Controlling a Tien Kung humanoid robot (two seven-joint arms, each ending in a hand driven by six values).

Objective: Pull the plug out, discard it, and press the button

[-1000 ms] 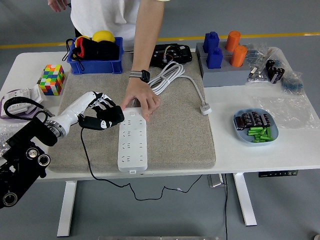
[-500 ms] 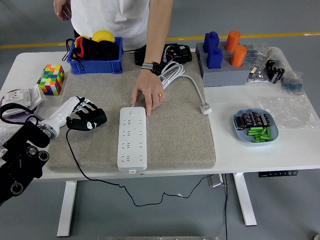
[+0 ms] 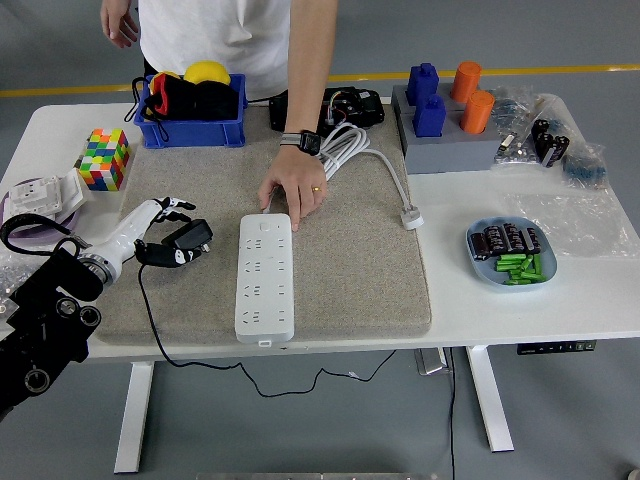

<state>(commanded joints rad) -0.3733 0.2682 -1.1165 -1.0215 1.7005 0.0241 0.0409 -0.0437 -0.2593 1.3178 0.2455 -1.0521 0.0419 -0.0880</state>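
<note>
The robot's left hand (image 3: 165, 232) has drawn back to the left since the earlier frame: then it was pressed against the left edge of the long white power strip (image 3: 265, 278), and now it is hanging well clear of it over the left part of the grey felt mat (image 3: 350, 270). Its fingers (image 3: 178, 204) have opened around a small black plug (image 3: 190, 238), which is now out of the strip and lying on the mat between the fingers, with its thin black cable (image 3: 160, 330) trailing down over the mat and off the near edge of the white table (image 3: 560, 310). The person's hand (image 3: 295, 190), wearing a dark watch and a ring, has shifted slightly to the right and is resting on the far end of the power strip, holding it down. The strip itself is lying in much the same place, lengthwise on the mat. The thick white cord (image 3: 350, 150) with its white plug end is lying coiled toward the mat's far right, unchanged. The multicoloured puzzle cube (image 3: 105, 158) and the blue plastic bin (image 3: 190, 112) are sitting at the table's far left as before.
</note>
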